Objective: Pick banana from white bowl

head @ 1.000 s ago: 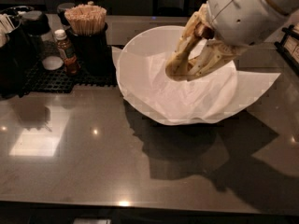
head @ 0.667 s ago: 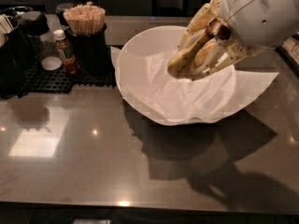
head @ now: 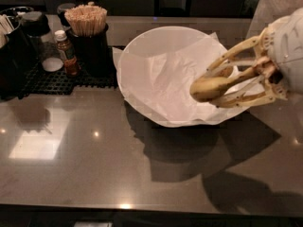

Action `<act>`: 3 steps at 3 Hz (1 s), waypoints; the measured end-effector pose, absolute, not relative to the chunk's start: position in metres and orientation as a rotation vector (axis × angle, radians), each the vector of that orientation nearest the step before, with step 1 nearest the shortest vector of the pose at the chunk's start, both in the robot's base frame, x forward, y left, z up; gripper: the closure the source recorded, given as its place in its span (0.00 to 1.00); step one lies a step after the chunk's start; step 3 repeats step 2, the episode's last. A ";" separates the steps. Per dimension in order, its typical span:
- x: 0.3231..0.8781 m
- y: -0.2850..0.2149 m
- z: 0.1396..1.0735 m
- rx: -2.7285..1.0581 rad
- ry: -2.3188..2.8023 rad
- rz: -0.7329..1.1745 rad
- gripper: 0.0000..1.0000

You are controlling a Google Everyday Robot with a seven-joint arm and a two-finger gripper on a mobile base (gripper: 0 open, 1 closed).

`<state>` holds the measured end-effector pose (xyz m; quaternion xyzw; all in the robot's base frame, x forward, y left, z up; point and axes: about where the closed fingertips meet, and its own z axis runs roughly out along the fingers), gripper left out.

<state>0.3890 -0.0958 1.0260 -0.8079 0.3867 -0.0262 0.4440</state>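
No legible text, brand, number or sign is found. The small bottle (head: 66,56) on the black mat (head: 57,82) carries a label, but its print cannot be read. The gripper (head: 208,90) is at the right, above the white bowl's (head: 137,46) edge, clasping the banana (head: 218,85).

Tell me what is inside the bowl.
Only crinkled white paper shows inside the bowl. The end effector, in front of the bowl's right side, is shut on the banana and covers the paper behind it, so that patch cannot be checked.
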 end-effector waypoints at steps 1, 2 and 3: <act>0.388 -0.086 1.030 -1.988 0.912 -0.040 1.00; 0.388 -0.086 1.030 -1.988 0.912 -0.040 1.00; 0.388 -0.086 1.030 -1.988 0.912 -0.040 1.00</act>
